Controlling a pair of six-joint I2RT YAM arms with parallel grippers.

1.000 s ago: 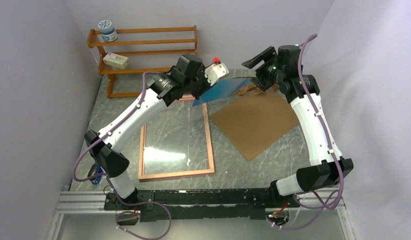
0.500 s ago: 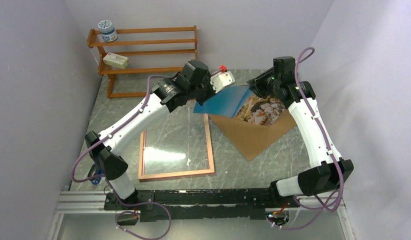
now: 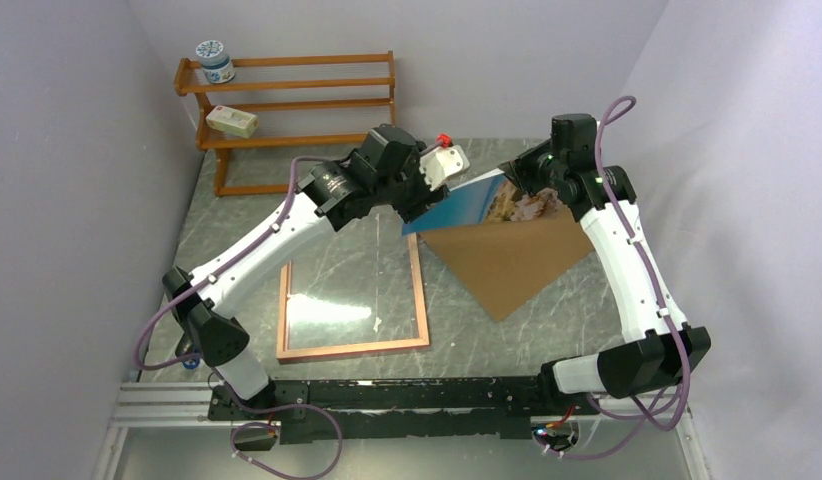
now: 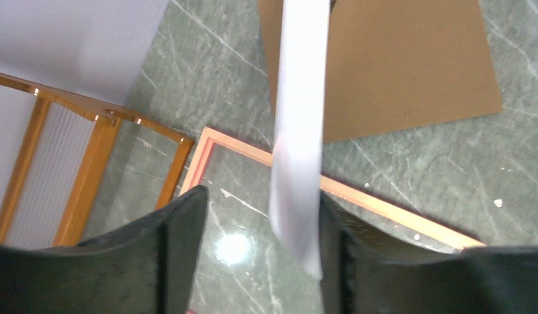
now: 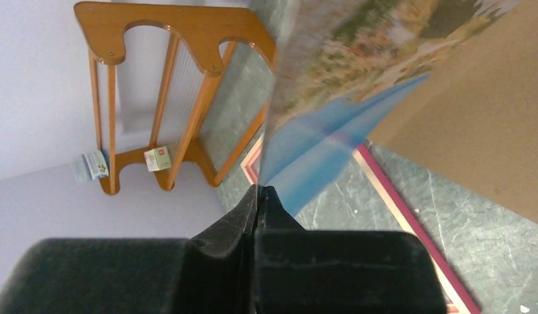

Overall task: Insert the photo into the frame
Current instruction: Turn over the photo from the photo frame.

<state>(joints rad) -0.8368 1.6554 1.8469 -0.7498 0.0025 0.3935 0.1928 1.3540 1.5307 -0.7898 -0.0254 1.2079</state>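
The photo [image 3: 474, 201] hangs tilted above the table between both arms, its blue sea and rocky shore facing up. My right gripper [image 3: 522, 178] is shut on its far right edge; in the right wrist view the pinched jaws [image 5: 258, 196] meet on the print [image 5: 345, 111]. My left gripper [image 3: 419, 210] stands open around the photo's left edge. In the left wrist view the white back [image 4: 299, 131] rests against the right finger [image 4: 358, 261], clear of the left finger [image 4: 175, 248]. The frame [image 3: 419, 290] lies flat below, its coppery-pink back up.
A brown hardboard backing sheet [image 3: 507, 255] lies on the table under the photo, right of the frame. A wooden slatted rack [image 3: 287, 100] stands at the back left, holding a jar [image 3: 215, 60] and a small box [image 3: 232, 121].
My left gripper has opened off the photo's left edge. My right gripper has closed on the right edge. The photo has stayed about where it was.
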